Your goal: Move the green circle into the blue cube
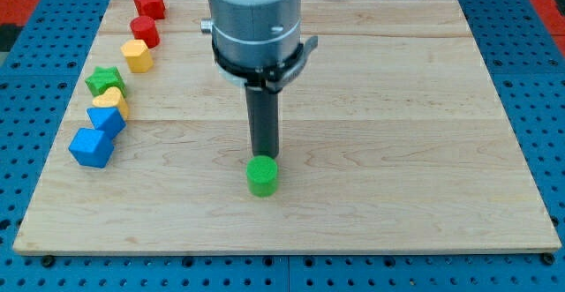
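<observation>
The counter [371,204] has its bottom edge nearest to the camera; it is a pale wooden board lying on a blue perforated base [547,80]. The nearest block to that edge is the green circle [262,175], a short cylinder standing alone a little left of the middle of the bottom edge, well apart from all the others.

My tip [264,156] is just above the green circle in the view, on its top-edge side, touching it or almost touching; I cannot tell which. There is no hand on this arm, only the rod, so nothing can open, close or grip.

The blue cube [92,147] lies near the left edge, toward the bottom-left corner. Above it, a row goes up along the left edge toward the top-left corner: another blue block [108,119], a yellow block [113,101], a green star-like block [106,81], a yellow block [137,56], a red cylinder [145,32] and a red block [150,4].

The biggest risk, in my judgement, is the direction. From where my tip is, a push would send the green circle toward the bottom edge, perhaps off the counter, not to the left. My tip must first go around to the circle's right side. The next risk is that the round block slips off the rod sideways during the long push. The smallest risk is at arrival: the circle may knock the second blue block beside the cube.

No brand, label or writing can be read.
</observation>
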Action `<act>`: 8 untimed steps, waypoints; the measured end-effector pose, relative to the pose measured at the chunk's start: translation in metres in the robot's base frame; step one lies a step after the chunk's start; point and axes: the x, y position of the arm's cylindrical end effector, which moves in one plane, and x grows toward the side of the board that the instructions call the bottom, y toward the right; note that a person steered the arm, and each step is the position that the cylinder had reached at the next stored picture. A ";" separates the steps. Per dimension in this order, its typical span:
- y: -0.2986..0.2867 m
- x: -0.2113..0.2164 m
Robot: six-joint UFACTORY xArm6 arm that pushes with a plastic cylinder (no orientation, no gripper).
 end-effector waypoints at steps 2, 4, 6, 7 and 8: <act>0.021 0.041; -0.014 0.036; -0.080 0.029; -0.119 0.040; -0.133 0.045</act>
